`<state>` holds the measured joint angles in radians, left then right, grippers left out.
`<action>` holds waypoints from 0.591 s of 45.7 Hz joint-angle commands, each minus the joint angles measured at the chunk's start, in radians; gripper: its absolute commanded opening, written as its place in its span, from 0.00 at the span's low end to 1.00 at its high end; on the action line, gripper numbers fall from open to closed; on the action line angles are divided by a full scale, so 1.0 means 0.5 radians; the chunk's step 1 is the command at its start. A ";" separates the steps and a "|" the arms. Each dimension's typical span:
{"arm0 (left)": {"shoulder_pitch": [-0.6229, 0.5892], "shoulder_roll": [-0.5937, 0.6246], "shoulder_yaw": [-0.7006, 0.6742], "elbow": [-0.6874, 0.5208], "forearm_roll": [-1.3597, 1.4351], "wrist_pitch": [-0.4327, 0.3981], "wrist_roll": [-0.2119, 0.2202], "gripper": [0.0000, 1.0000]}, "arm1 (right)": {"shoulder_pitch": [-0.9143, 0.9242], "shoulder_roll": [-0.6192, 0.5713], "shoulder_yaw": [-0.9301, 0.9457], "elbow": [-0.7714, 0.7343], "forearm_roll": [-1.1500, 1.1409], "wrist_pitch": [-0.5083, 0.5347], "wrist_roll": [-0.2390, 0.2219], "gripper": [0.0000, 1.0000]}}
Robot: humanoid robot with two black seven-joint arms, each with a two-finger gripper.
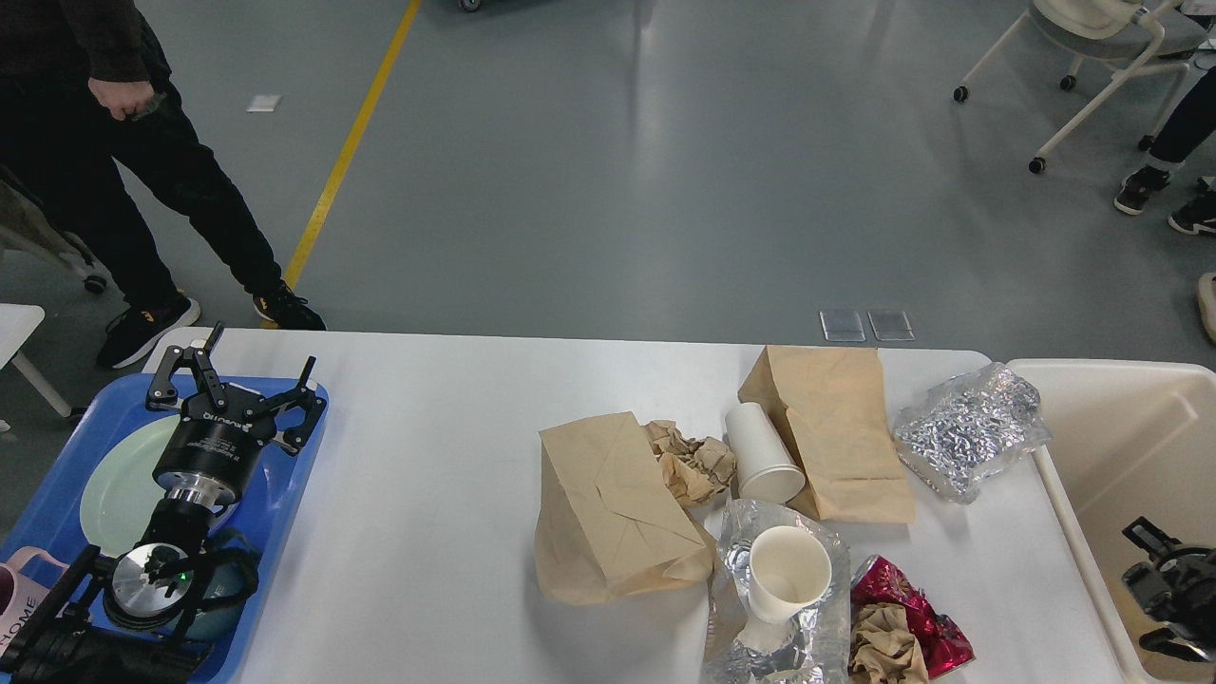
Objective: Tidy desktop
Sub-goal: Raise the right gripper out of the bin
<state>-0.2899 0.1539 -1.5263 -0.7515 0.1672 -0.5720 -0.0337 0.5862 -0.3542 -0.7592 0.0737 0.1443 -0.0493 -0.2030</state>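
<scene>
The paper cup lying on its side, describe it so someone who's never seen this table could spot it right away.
On the white desktop, look right of centre at the pile of rubbish. Between the crumpled brown paper and the flat paper bag at the back lies a white paper cup. Unlike the other cup, which sits mouth-up on clear plastic, it is tipped over.

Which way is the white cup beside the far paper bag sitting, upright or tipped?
Tipped. The white cup lies on its side on the desktop, against the far paper bag.
</scene>
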 commanded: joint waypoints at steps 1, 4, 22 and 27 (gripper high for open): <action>0.000 0.002 0.000 0.003 0.000 0.000 0.000 0.97 | 0.183 -0.135 -0.015 0.196 -0.031 0.031 0.001 1.00; 0.000 0.002 0.000 0.000 0.000 0.000 0.000 0.97 | 0.379 -0.245 -0.040 0.383 -0.068 0.108 0.001 1.00; 0.000 0.002 0.000 0.003 0.000 0.000 0.000 0.97 | 1.883 -0.415 -0.702 1.438 -0.488 1.040 -0.027 1.00; 0.000 0.002 0.000 0.000 0.000 0.000 0.000 0.97 | 2.272 -0.268 -0.850 1.632 -0.488 1.356 -0.042 1.00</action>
<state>-0.2899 0.1540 -1.5264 -0.7517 0.1672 -0.5720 -0.0337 1.5318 -0.5539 -1.1095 0.7919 -0.0990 0.4755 -0.2164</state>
